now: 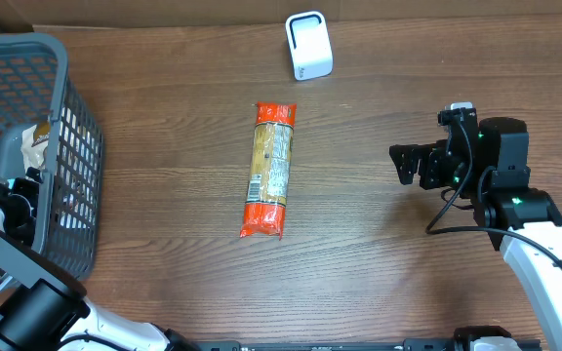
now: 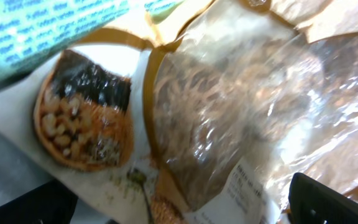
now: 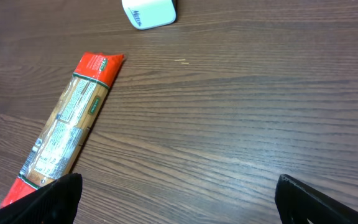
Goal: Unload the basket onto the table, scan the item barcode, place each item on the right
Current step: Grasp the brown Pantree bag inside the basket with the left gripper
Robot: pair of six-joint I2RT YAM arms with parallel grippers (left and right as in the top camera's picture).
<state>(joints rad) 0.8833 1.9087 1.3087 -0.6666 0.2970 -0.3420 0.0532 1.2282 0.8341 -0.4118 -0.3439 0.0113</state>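
We see the long pasta packet [image 1: 268, 171], red at both ends and printed with a label along its middle, lying flat on the wooden counter [image 1: 359, 263] near the centre, its length running towards and away from the white scanner [image 1: 308, 46], which stands well apart at the far edge. Nothing touches the packet. The right gripper [image 1: 405, 164] hovers over bare counter to the right of the packet, pointed towards it, its jaws spread wide and empty. At the left stands the grey mesh basket [image 1: 76, 166], and the left arm reaches down into it. The left wrist view shows the left gripper [image 2: 182, 193] close above a crinkled clear bag [image 2: 229, 112] of brown contents with a printed panel picturing a bowl of food; its jaws sit at the frame's two lower corners, wide apart, clamping nothing.
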